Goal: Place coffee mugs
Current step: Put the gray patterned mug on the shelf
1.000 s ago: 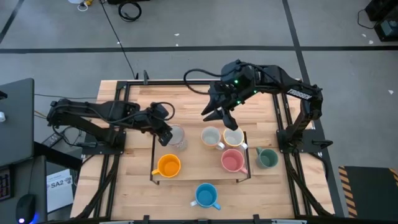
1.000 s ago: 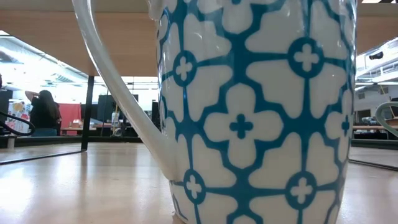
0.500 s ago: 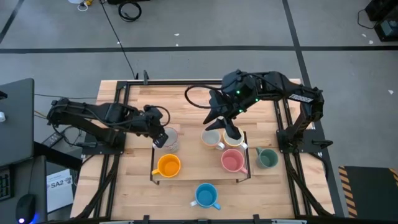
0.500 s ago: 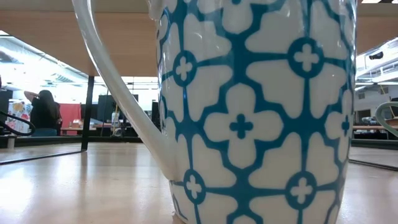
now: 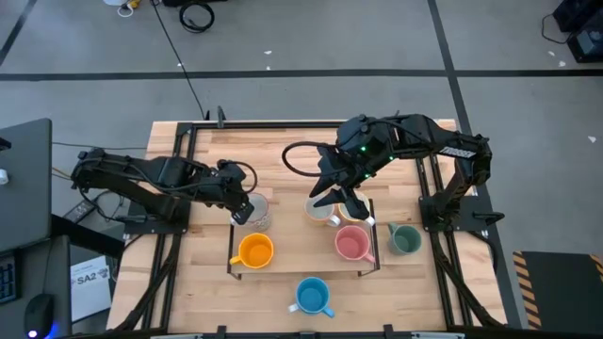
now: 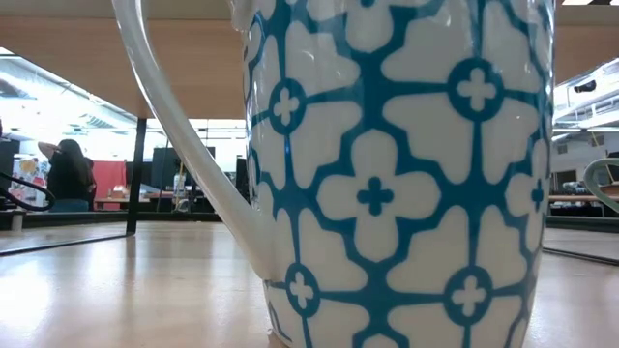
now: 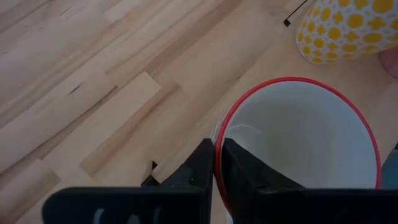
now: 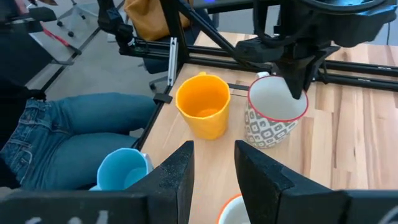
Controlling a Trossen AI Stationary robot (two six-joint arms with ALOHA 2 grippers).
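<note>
A white patterned coffee mug with a red rim (image 5: 257, 211) stands on the raised wooden shelf at its far left corner. My left gripper (image 5: 244, 209) is shut on its rim. My right gripper (image 5: 349, 201) hangs open over two white mugs (image 5: 320, 209) (image 5: 354, 211) with nothing between its fingers (image 8: 214, 168). The orange mug (image 5: 254, 251) and pink mug stand upright on the shelf, the dark green mug on the table. The blue mug (image 5: 313, 296) stands near the front edge and fills the low view (image 6: 387, 174). My left gripper pinches the mug's red rim (image 7: 216, 144) on its left side, one finger inside the mug and one outside. The fingers (image 8: 296, 84) come slanting down from the table's left. The mug stands upright with its base on the shelf.
A thin black frame carries the wooden shelf under the middle mugs. A yellow-dotted mug (image 7: 345, 28) sits just beyond the held one. A person in jeans (image 8: 62, 137) sits at the table's near side. Bare wood lies along the far part of the table (image 5: 273, 155).
My right gripper has moved toward the table's near edge, from behind the two white mugs to over them, staying open. My left gripper has kept to the red-rimmed mug's rim and turned a little.
</note>
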